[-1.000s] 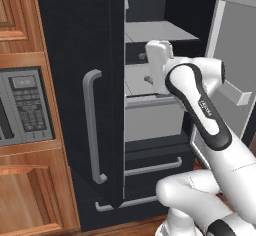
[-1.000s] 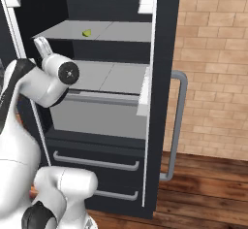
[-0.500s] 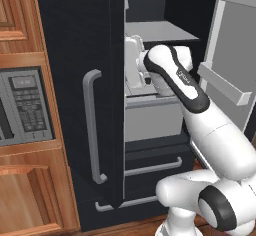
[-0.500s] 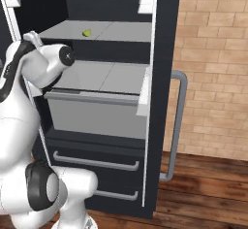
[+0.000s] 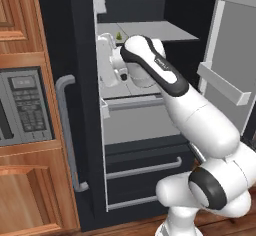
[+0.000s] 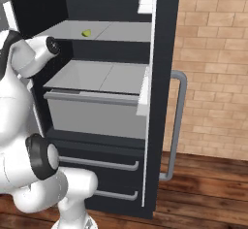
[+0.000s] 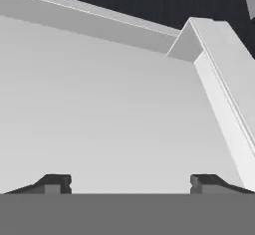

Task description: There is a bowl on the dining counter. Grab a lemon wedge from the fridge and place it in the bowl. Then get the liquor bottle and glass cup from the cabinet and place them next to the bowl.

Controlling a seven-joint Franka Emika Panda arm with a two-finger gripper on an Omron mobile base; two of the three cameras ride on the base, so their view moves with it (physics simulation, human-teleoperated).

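Observation:
The fridge [image 5: 80,105] stands open, black outside with pale grey shelves. A small green lemon wedge [image 5: 118,35] lies on its upper shelf [image 5: 150,30], and it shows on that shelf from the other side too [image 6: 86,32]. My gripper [image 5: 106,77] is in front of the fridge at the left, at the inner side of the left door. In the hand view the gripper [image 7: 132,184] is open, its fingertips [image 7: 56,182] wide apart facing the grey inner panel of the left door with nothing between them. The bowl, dining counter, liquor bottle, glass cup and cabinet are out of view.
A grey drawer [image 5: 135,122] juts out under the lower shelf. The open right door with white bins [image 5: 225,82] hangs close to my arm. A microwave [image 5: 22,105] sits in wooden fronts on the left. A brick wall [image 6: 213,53] lies to the right of the fridge.
My arm has swung left and pushed the left door further open, carrying the hand from the middle of the opening to its left side. The lemon wedge has not moved.

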